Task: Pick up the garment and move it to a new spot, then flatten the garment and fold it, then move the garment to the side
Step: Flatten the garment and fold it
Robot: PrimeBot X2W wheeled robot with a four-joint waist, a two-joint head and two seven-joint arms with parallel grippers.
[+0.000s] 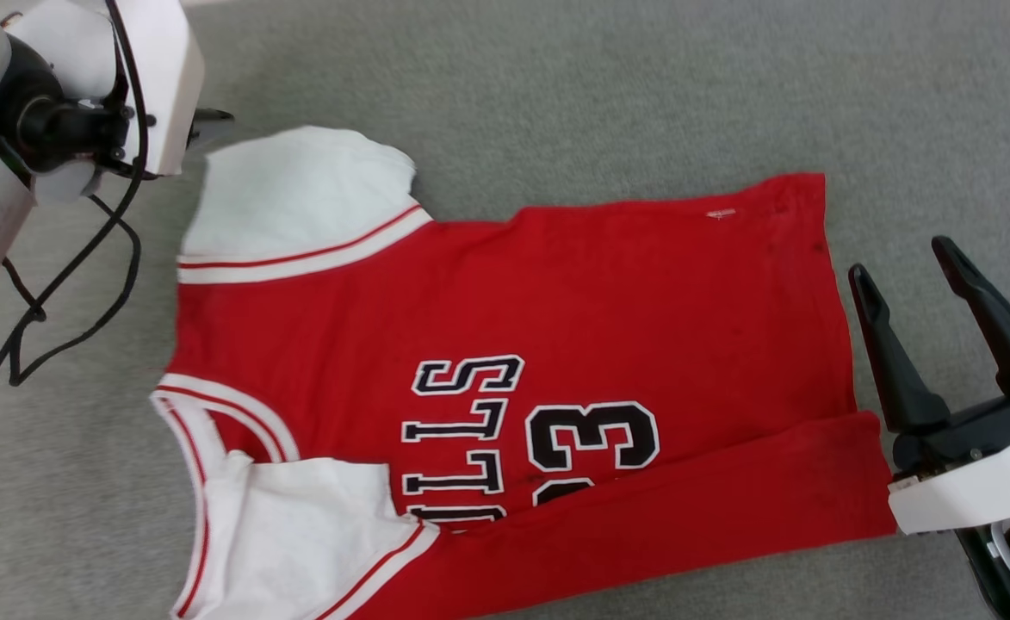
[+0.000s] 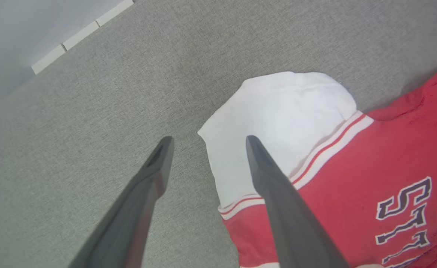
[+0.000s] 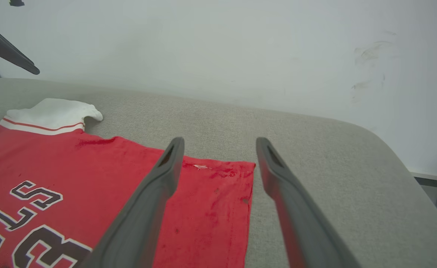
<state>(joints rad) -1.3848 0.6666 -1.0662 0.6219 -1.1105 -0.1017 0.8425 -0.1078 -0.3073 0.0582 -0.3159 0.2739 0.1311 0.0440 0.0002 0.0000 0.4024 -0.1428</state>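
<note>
Both pincers gape empty: the left pincer (image 2: 209, 138) over the far white sleeve, the right pincer (image 1: 901, 258) just beside the hem. The garment (image 1: 556, 301) lies flattened mid-bench (image 1: 642, 86), its near side folded over. Further folding and shifting aside seem left to do.

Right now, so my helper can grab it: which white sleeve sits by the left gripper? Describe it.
On the grey fabric surface lies a red jersey, lettering up. Its far sleeve spreads flat at the shoulder beside the left gripper. Unlike the near sleeve, folded onto the chest, it lies open on the surface.
</note>
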